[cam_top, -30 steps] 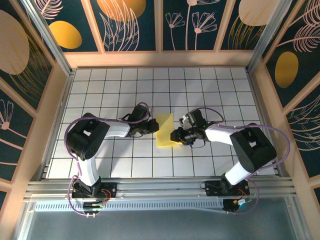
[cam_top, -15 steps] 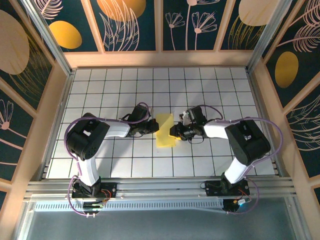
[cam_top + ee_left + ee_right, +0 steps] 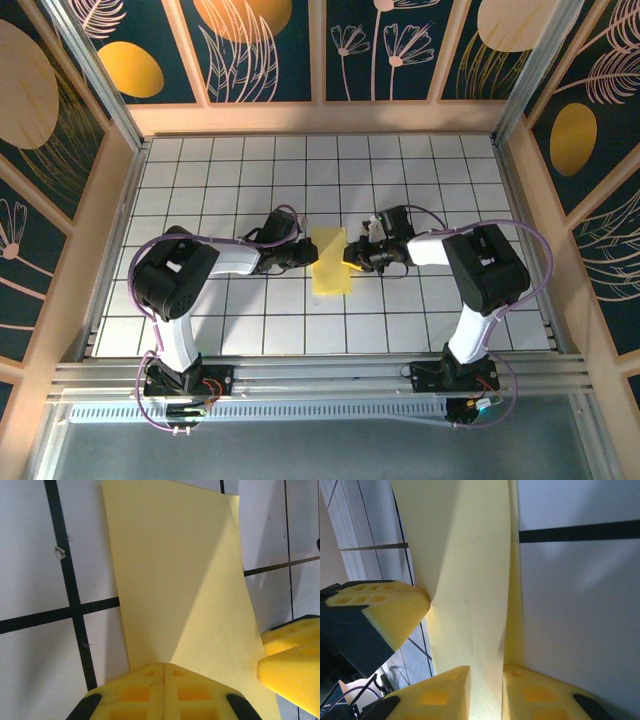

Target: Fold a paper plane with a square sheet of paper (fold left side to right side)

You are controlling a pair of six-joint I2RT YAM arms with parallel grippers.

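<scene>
Left gripper [image 3: 303,256]: jaws fully closed, tips pinning the left edge of the thin pale yellow folded paper sheet [image 3: 330,262] to the white gridded bench [image 3: 220,180], mid-bench, as an anchor. Right gripper [image 3: 352,256]: jaws partly open, closing around its right edge, probably to align the fold.

I record a white bench [image 3: 230,170] gridded with black lines. One item lies on it: the square sheet of paper [image 3: 331,262], pale yellow and folded narrow, between left tool [image 3: 304,255] and right tool [image 3: 352,256].
</scene>
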